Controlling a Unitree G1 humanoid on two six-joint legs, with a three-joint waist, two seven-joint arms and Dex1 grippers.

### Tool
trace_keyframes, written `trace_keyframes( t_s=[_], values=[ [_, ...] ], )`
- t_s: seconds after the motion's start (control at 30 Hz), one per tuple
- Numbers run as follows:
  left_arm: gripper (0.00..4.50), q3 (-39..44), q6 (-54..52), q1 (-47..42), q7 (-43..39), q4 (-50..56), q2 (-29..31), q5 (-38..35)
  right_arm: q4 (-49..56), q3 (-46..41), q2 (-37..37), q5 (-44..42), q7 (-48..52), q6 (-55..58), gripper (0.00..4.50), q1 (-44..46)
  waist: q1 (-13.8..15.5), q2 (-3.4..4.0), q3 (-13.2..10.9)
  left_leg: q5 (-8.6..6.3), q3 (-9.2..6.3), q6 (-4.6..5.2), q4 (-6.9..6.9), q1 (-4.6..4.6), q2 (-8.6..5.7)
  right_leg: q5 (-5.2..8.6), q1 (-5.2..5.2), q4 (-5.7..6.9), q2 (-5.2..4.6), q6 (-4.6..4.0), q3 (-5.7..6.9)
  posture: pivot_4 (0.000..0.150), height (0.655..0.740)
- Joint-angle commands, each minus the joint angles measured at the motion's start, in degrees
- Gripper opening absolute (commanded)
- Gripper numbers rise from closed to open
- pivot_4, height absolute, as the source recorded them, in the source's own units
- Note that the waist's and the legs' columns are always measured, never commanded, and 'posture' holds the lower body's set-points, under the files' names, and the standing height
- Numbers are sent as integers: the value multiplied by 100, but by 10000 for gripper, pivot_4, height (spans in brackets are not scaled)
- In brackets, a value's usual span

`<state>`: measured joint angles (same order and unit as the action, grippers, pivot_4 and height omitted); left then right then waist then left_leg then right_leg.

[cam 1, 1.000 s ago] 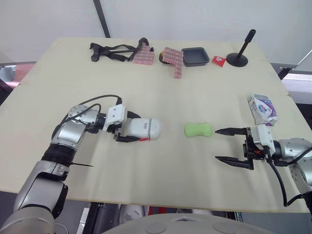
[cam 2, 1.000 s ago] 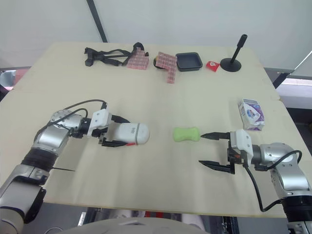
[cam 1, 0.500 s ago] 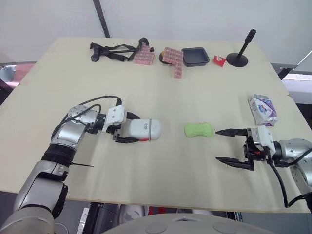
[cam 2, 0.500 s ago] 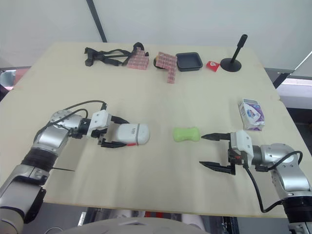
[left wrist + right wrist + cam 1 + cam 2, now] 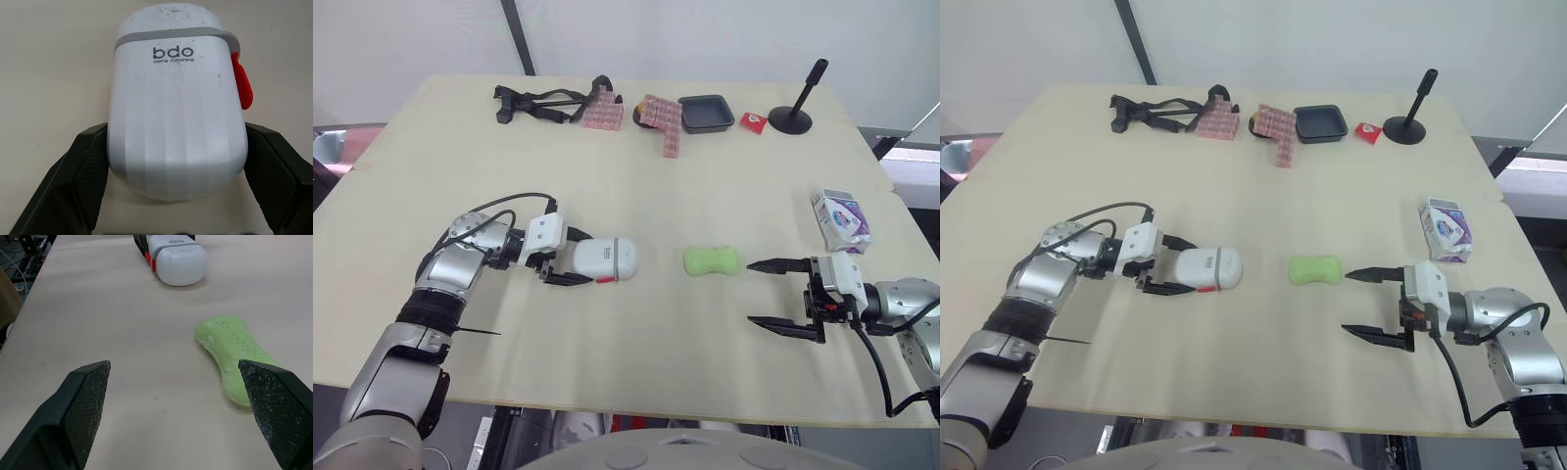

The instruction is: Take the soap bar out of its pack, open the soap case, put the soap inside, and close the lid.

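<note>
Left wrist view: left gripper (image 5: 176, 128) clamps the closed soap case (image 5: 176, 98) by its sides.
Right gripper (image 5: 750, 291): jaws spread, empty, near the bare green soap (image 5: 712, 260).

Head eyes overlook the table (image 5: 705, 186); low wrist cameras, seemingly facing, share the case (image 5: 176, 112).

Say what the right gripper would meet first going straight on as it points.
Likely the green soap bar, lying just ahead of one finger of the open right gripper; along its centre line the table looks bare.

Print on the soap pack (image 5: 840, 217) and the small red item (image 5: 752, 121) cannot be made out.
</note>
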<state>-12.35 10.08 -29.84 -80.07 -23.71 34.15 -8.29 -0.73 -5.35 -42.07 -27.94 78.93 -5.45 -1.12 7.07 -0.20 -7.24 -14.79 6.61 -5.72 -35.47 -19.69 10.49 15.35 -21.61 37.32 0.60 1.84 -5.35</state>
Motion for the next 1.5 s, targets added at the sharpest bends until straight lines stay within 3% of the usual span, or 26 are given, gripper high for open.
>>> trace_keyframes(
  t_s=[0.03, 0.37, 0.47, 0.6, 0.77, 0.93, 1.5],
  values=[
    [34557, 123, 276, -9, -3, 196, 61, -73, 270, -182, -89, -184, -109, 254, 45000, 64, 0, 0, 0, 0, 0, 0, 0, 0, 0, 0, 0, -3, 0, 0, 0, 1500, 7400],
    [34557, 369, 837, 454, 628, 1485, -209, -436, 1963, -224, -797, -2872, -2085, 5215, 45000, 1335, 82, 2, -5, 1, 2, -1, 12, 7, 3, -1, 4, -10, 10, 1, -3, 1500, 7400],
    [34557, 381, 950, 584, 967, 1834, -362, -399, 2065, -196, -726, -3749, -3045, 6521, 45000, 1824, 163, 2, -5, -1, 2, -4, 16, 3, 2, -1, 5, -20, 37, 3, -5, 1500, 7400],
    [34557, 302, 1050, 720, 1375, 2229, -556, -283, 1885, -246, -291, -4797, -4374, 7458, 45000, 2302, 267, 3, -6, -5, 3, -10, 17, 4, 3, -2, 4, -22, 44, 4, -5, 1500, 7400],
    [34557, 143, 1054, 893, 1670, 2534, -683, -153, 1653, -197, 80, -5931, -5607, 7874, 45000, 2544, 307, 4, -6, -7, 4, -13, 19, 5, 3, -1, 3, -26, 42, 4, -3, 1500, 7400],
    [34557, 41, 1022, 976, 1768, 2650, -683, -147, 1625, -71, 157, -6502, -6250, 7861, 45000, 2616, 256, 5, -7, -6, 5, -14, 21, 7, 4, -1, 0, -22, 42, 4, -5, 1500, 7400],
    [34557, -151, 1052, 837, 1849, 2606, -726, -95, 1461, 320, -9, -7745, -7230, 7557, 45000, 2508, 222, 5, -7, -6, 6, -14, 19, 6, 4, -1, 0, -17, 42, 5, 0, 1500, 7400]
  ],
)
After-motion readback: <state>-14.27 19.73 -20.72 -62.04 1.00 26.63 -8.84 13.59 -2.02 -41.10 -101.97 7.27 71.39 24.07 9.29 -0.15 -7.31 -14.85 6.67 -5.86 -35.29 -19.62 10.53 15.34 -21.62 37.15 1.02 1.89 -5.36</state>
